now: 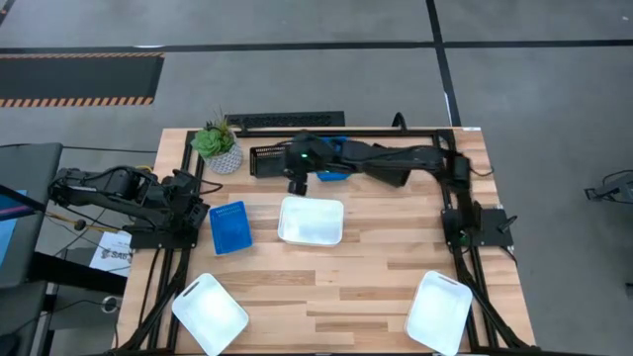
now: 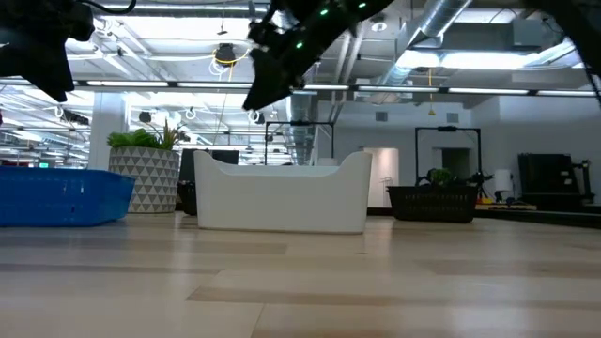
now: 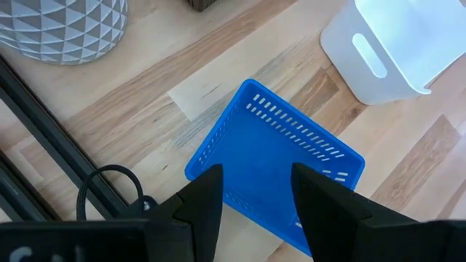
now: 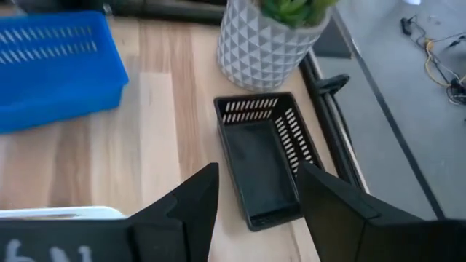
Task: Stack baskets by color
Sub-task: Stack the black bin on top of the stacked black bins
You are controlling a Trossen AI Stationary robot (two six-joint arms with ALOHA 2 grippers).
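My right gripper [image 1: 297,185] hangs open above the table's far middle, over a small black slatted basket [image 4: 262,171] that rests on its base beside the plant pot [image 4: 269,36]; its fingers touch nothing. A white basket [image 1: 311,221] sits flat at mid-table, just near of that gripper. A blue basket [image 1: 229,226] lies flat to its left, and my left gripper [image 3: 256,175] is open above the blue basket's left end [image 3: 277,156], clear of it. A second blue basket [image 1: 333,176] shows partly under my right arm.
Two more white baskets lie at the near left [image 1: 209,312] and near right [image 1: 439,311] corners. Another black basket [image 2: 432,202] stands right of the middle white one in the low view. Bare wood lies between the near baskets. Dark frame rails [image 1: 450,213] run along both sides.
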